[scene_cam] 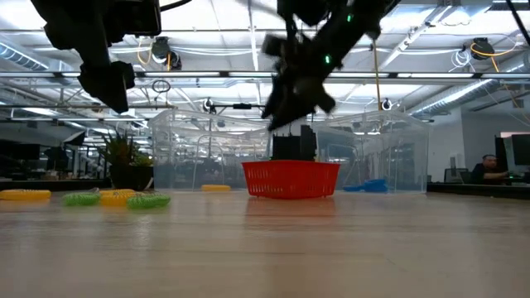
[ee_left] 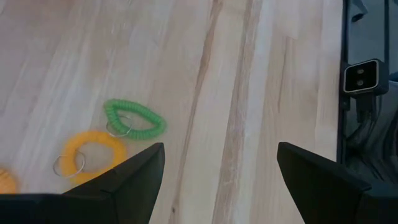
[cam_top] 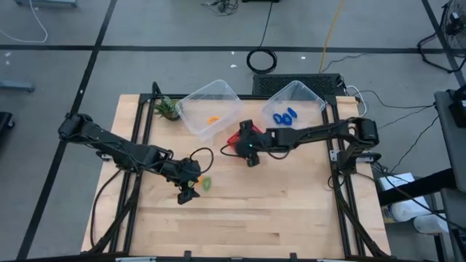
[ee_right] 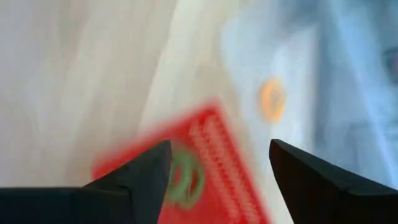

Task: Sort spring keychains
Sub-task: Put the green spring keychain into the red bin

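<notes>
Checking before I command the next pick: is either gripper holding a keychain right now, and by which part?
Nothing is held. The left gripper is open above the wood, close to some keychains; the right gripper is open above the red basket, a green keychain lying inside.

A: What sits mid-table?
B: A red mesh basket (scene_cam: 291, 180), with two clear plastic bins (scene_cam: 207, 153) behind it, one each side.

A: And on the left?
B: Coiled keychains in a row: yellow (scene_cam: 25, 195), green (scene_cam: 80, 199), yellow, green (scene_cam: 149, 200). A potted plant (scene_cam: 126, 162) stands behind them.

A: The arms?
B: Both hang above; the right gripper (scene_cam: 290, 87) is over the basket.
</notes>
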Controlling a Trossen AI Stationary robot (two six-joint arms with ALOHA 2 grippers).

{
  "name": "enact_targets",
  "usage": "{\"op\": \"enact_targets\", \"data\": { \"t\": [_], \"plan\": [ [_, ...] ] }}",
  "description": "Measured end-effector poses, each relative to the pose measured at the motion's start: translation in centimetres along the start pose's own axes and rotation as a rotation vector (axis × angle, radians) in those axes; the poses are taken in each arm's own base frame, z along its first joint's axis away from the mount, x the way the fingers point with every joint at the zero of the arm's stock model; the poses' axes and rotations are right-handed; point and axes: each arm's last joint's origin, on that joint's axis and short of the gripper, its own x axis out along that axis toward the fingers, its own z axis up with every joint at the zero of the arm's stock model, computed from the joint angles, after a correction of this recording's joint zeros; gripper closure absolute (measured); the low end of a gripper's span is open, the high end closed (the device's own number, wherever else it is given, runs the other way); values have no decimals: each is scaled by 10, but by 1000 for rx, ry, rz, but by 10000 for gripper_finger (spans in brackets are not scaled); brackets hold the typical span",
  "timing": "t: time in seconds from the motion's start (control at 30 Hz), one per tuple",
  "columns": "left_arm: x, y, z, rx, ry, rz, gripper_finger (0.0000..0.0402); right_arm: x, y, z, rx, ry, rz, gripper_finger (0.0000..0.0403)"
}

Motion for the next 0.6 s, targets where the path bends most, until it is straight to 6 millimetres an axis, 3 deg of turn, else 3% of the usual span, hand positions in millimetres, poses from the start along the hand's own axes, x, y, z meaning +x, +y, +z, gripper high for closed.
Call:
{"op": "enact_targets", "data": {
  "t": [0.37, 0.6],
  "plan": [
    [0, 1, -2, -7, 16, 11, 80, -56, 18, 35, 300, -241, 64, 144],
    [-1, 7, -9, -227, 80, 79, 80, -73, 43, 56, 324, -366, 119, 144]
  ]
}}
